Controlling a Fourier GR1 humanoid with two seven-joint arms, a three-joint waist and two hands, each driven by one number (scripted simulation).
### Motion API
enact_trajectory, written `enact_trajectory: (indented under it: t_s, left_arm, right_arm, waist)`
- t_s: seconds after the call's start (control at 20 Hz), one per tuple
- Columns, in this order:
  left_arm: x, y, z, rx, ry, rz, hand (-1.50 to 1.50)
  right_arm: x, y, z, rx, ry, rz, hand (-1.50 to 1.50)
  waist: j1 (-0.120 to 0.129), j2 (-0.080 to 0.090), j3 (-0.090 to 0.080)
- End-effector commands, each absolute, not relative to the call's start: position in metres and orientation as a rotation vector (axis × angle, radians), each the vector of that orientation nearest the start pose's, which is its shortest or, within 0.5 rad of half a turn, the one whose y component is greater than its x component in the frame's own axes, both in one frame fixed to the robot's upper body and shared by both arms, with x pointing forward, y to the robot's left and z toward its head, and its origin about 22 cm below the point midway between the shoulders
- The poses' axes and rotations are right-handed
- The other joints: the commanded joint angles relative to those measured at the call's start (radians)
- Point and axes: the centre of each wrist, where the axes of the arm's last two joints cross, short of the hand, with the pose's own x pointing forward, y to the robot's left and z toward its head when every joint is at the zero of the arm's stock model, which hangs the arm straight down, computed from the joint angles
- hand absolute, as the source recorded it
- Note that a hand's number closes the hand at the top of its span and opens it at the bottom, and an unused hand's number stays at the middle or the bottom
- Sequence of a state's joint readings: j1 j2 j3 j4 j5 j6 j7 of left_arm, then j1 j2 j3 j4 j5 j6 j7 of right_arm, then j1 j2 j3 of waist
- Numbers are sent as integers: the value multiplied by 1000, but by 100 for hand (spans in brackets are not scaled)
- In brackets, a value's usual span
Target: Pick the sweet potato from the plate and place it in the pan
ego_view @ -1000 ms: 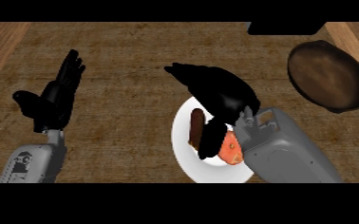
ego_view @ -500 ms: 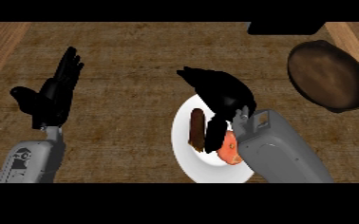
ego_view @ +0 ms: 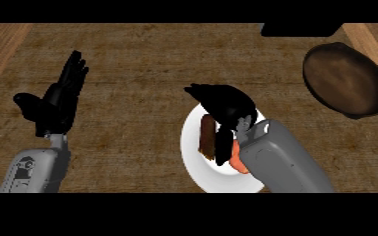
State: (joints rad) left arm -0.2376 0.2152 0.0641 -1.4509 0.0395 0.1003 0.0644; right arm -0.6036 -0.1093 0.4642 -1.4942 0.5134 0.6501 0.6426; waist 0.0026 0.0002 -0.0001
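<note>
White round plate (ego_view: 198,172) carries one brown-and-orange sweet potato (ego_view: 209,137); one dark round pan (ego_view: 343,77) sits well apart. Black right hand (ego_view: 225,105) curls over the potato; black left hand (ego_view: 55,100) rests spread.

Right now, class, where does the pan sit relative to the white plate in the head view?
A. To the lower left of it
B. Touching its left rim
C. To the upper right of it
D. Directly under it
C: the dark round pan lies near the right edge of the counter, higher in the view and apart from the white plate, which sits low in the middle beneath the right hand.
</note>
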Motion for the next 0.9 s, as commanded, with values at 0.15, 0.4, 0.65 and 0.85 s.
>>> enact_trajectory:
  t_s: [0.15, 0.4, 0.65, 0.85]
  left_arm:
    - [302, 279, 61, 187, -1610, -52, 0]
    - [300, 273, 40, 197, -1625, -61, 0]
    - [278, 279, 52, 192, -1620, -51, 0]
    - [288, 273, 40, 204, -1623, -43, 0]
  right_arm:
    - [306, -43, 94, -396, -1061, 1585, -150]
    - [308, -59, 93, -515, -935, 1695, -150]
    - [304, -52, 85, -541, -885, 1724, -150]
    - [317, -46, 71, -494, -857, 1725, -150]
  waist:
    - [3, 0, 0]
    - [-3, 0, 0]
    - [3, -1, 0]
    - [3, 0, 0]
